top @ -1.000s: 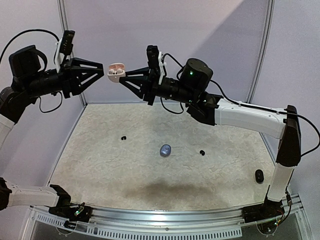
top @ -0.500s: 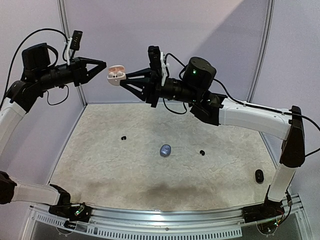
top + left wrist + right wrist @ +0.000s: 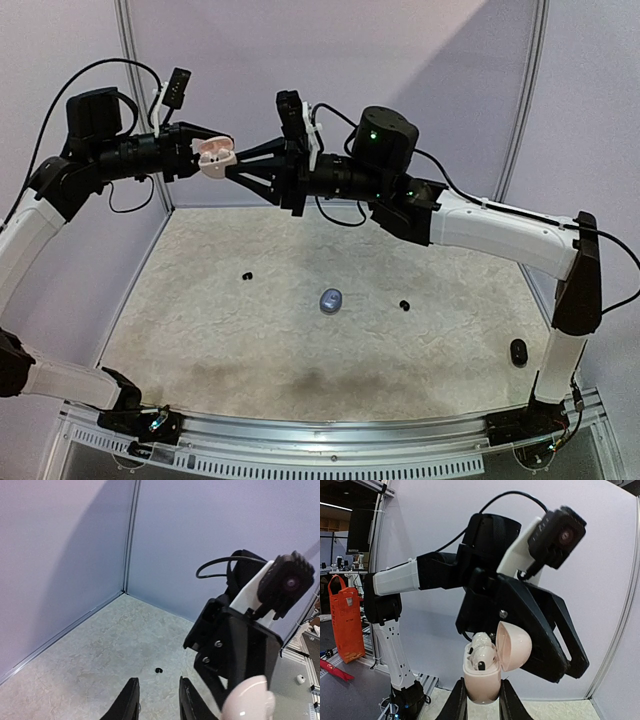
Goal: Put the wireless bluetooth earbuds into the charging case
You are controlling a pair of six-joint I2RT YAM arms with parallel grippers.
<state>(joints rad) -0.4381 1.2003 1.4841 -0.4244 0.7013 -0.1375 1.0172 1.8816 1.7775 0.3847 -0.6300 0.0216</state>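
Pink-white charging case (image 3: 480,677) held aloft, one pair seated, lid open; loose buds wait below.
Beige worktop (image 3: 200,340) carries what I judge is left to do: a black case (image 3: 518,351) near its right edge, a silvery-blue piece (image 3: 331,300) at the middle that could be case or bud, and a black earbud (image 3: 246,275) to its left with a second (image 3: 404,304) to its right, all well apart. Above the far edge, the right pincer (image 3: 483,694) is clamped on the base of the pink-white case, whose lid (image 3: 514,646) tilts back over the white earbuds (image 3: 481,649) nested inside. The left pincer (image 3: 158,681) sits just beside that case, jaws narrowly parted with nothing between them. Whether it touches the lid I cannot tell.
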